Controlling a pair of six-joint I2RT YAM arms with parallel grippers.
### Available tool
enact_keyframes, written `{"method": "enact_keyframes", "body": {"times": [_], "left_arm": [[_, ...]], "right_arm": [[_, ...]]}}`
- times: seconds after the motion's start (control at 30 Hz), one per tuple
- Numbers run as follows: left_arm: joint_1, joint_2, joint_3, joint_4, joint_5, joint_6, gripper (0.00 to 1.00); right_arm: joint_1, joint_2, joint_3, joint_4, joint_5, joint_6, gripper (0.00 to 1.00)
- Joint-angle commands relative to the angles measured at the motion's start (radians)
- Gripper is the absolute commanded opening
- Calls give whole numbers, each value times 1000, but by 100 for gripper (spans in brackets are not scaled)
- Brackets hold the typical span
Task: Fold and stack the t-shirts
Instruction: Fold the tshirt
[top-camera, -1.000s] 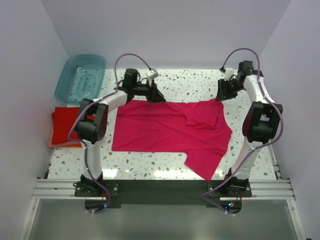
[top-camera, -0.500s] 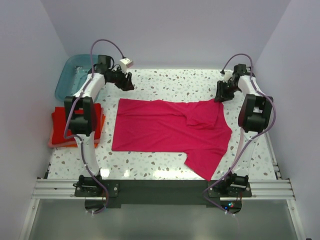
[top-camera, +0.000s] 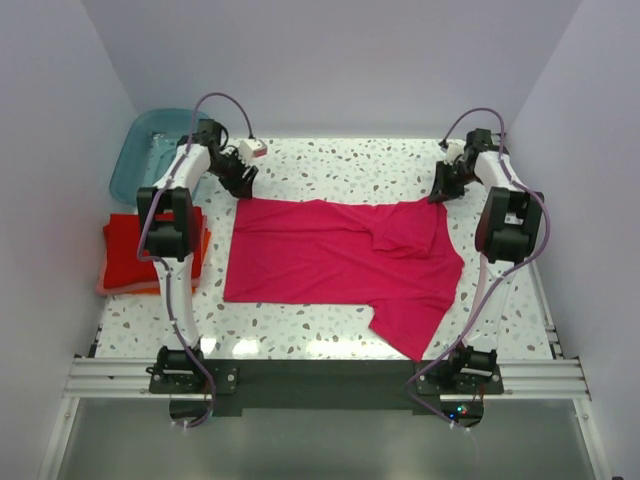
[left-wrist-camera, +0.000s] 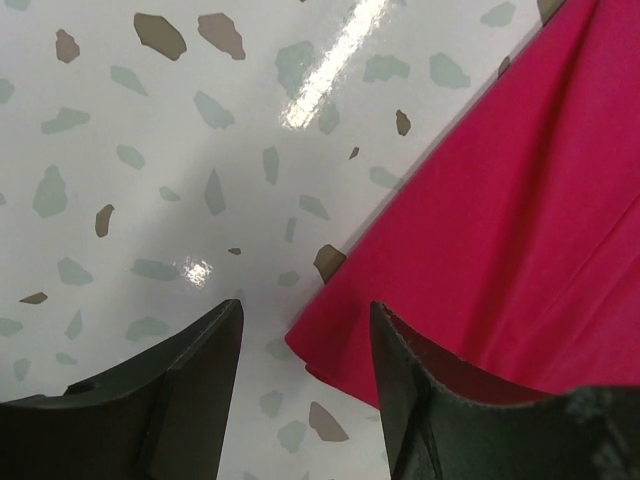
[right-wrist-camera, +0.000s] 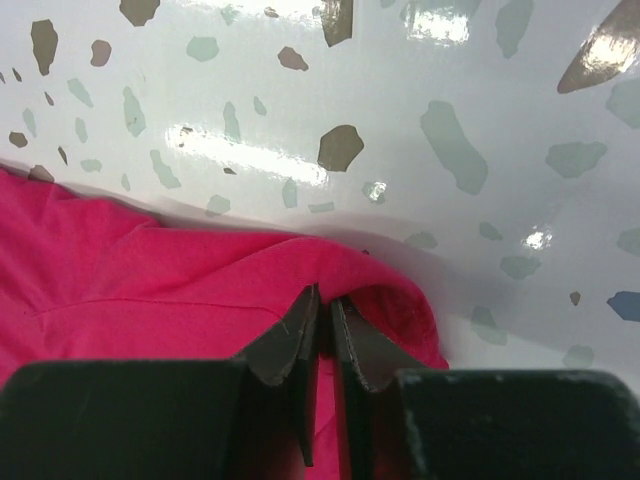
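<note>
We see the left gripper (top-camera: 241, 178) drop back toward the magenta shirt (top-camera: 330, 255) at its upper-left corner, jaws wider, while the right gripper (right-wrist-camera: 325, 305) closes onto its upper-right hem

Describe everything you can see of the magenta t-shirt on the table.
The magenta t-shirt is plain soft cloth, lying mostly flat on the speckled table, with a flap folded over near its right end and a corner trailing toward the near edge. The right gripper pinches its far right corner, bunching the cloth; the open left gripper straddles its far left corner.
</note>
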Motion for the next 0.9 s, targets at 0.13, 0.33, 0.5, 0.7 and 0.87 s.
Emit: {"method": "enact_keyframes", "body": {"times": [0.13, 0.33, 0.5, 0.7, 0.87], "left_arm": [[11, 30, 42, -50, -82, 113, 59], [14, 46, 31, -80, -83, 136, 55], [48, 38, 28, -103, -68, 158, 44], [55, 30, 22, -124, -50, 170, 17], [55, 44, 28, -63, -63, 103, 0]], "right_arm": [[-7, -8, 39, 9, -43, -14, 0], [-14, -30, 16, 18, -48, -20, 0], [-17, -57, -4, 33, -42, -20, 0], [-27, -99, -61, 96, 18, -12, 0], [-33, -88, -50, 118, 68, -7, 0]]}}
